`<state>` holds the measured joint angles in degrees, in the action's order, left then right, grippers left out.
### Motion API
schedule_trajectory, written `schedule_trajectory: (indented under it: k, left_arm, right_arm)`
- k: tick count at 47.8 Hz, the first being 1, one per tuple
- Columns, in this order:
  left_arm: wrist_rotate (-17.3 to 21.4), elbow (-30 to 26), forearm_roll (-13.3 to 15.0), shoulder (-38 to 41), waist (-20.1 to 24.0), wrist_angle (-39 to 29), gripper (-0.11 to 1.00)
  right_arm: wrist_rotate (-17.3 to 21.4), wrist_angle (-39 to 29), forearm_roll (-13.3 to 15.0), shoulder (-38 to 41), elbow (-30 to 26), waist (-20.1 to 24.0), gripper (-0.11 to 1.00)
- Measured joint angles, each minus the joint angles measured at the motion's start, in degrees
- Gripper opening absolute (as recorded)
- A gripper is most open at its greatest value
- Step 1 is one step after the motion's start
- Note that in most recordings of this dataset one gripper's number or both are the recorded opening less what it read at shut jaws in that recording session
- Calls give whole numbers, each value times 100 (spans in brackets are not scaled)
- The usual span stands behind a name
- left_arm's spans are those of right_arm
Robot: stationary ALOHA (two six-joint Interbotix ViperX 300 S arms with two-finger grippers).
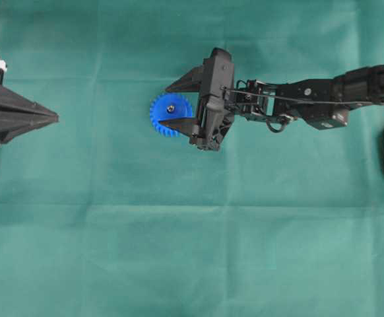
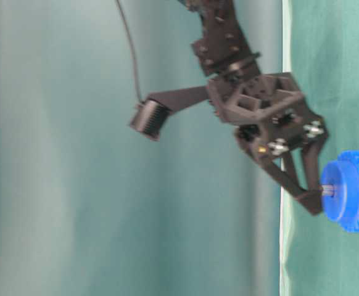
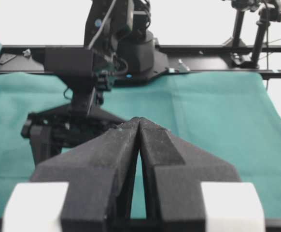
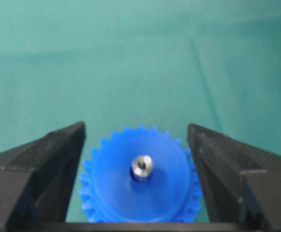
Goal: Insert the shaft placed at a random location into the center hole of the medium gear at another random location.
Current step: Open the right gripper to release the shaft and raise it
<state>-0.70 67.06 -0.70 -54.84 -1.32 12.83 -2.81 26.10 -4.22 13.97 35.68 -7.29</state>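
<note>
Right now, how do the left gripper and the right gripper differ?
The left gripper is shut, fingertips meeting; the right gripper stands open. The left one sits at the green cloth's edge, far from the round blue plastic gear; the right one straddles that gear and its upright silvery metal pin. Both are black and hold nothing.

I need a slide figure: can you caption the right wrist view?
Open right gripper straddling the medium gear, the shaft standing in its center hole on the green cloth.

Left claw [image 3: 139, 126] tips pressed together over green cloth [image 3: 217, 130], right arm [image 3: 90, 72] opp. behind.
</note>
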Motion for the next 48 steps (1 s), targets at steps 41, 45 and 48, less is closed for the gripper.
schedule_trajectory:
  k: [41, 45, 48]
  left_arm:
    - [0, 0, 0, 0, 0, 0, 0]
    - [9, 9, 0, 0, 0, 0, 0]
    - [0, 0, 0, 0, 0, 0, 0]
  right_arm:
    - [9, -492, -9, -1450, 589, 18, 87]
    - [9, -492, -9, -1740, 844, 18, 87]
    - [9, -492, -26, -1960, 1028, 18, 87]
